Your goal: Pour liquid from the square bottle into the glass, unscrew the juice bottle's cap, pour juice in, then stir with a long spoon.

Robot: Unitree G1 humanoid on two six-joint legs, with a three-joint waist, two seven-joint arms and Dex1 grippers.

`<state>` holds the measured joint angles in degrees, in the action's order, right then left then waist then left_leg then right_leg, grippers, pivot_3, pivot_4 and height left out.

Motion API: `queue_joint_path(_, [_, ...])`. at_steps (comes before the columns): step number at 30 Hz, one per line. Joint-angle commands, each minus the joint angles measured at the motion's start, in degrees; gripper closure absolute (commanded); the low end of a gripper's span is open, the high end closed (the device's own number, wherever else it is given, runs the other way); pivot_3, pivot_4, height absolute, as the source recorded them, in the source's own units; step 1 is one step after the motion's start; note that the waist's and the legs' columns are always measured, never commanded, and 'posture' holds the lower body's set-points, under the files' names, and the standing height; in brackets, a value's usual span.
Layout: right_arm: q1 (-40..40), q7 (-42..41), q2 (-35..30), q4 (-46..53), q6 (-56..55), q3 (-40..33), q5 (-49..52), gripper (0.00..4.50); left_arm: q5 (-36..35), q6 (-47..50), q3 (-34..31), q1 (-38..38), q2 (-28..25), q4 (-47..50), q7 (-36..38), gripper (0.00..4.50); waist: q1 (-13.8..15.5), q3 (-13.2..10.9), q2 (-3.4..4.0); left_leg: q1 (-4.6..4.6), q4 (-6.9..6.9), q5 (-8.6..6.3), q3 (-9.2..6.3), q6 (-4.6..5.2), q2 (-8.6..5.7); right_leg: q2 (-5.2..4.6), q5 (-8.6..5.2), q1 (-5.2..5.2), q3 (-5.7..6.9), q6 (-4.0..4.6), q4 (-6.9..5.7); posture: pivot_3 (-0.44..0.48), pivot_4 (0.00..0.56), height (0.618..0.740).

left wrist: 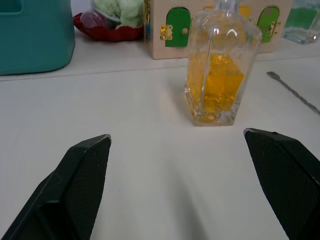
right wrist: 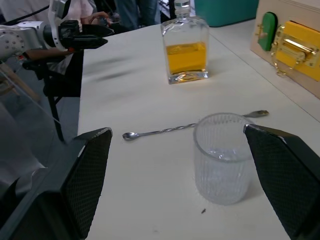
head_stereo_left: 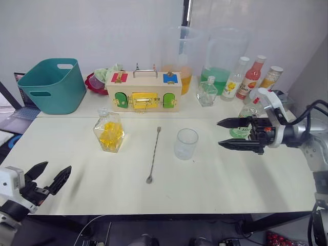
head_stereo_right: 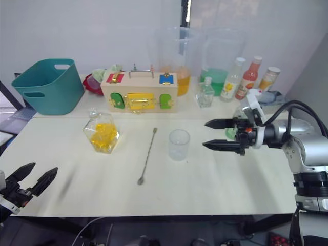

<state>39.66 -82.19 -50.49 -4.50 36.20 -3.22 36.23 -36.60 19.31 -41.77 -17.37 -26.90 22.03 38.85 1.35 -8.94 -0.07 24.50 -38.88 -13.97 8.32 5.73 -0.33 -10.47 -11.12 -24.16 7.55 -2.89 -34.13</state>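
Evidently the square bottle (head_stereo_left: 108,134) was rigid, slippery glass, best gripped across its flat faces; left gripper (head_stereo_left: 48,178) and right gripper (head_stereo_left: 229,134) stood wide open, empty

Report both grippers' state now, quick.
Left gripper: open, holding nothing, near the table's front edge.
Right gripper: open, holding nothing, beside the glass.

glass (right wrist: 222,159): clear, ribbed | long spoon (head_stereo_left: 154,155): shiny metal | table (head_stereo_left: 230,179): matt
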Motion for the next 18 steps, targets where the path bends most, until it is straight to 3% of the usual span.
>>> queue_joint_path(1, [1.7,-0.8,0.4,2.8,0.6,0.1,1.1,0.02,0.5,-0.3,3.6,-0.9,3.2,6.6,-5.4,0.0,0.0,0.0,-0.01,0.01,0.0,0.0,0.01,0.0,0.0,0.02,0.03,0.0,0.02,0.0,0.01,0.0,0.15,0.74])
queue_joint_path(7, [1.7,-0.2,0.3,5.5,1.4,-0.2,1.7,0.02,4.4,-2.1,11.1,1.4,7.3,8.3,-11.0,0.0,0.1,0.0,-0.09,0.08,-0.09,0.0,0.06,0.01,0.11,0.16,0.1,-0.01,0.18,0.04,0.01,0.0,0.15,0.74])
queue_joint_path(18, [-2.1,0.9,-2.2,8.1,0.8,-3.1,1.7,0.02,10.4,-5.0,19.0,12.0,6.4,-0.2,-14.0,0.0,0.8,0.0,-0.1,0.13,-0.14,-0.01,0.1,0.06,0.13,0.37,0.13,-0.01,0.29,0.07,0.01,0.0,0.15,0.74])
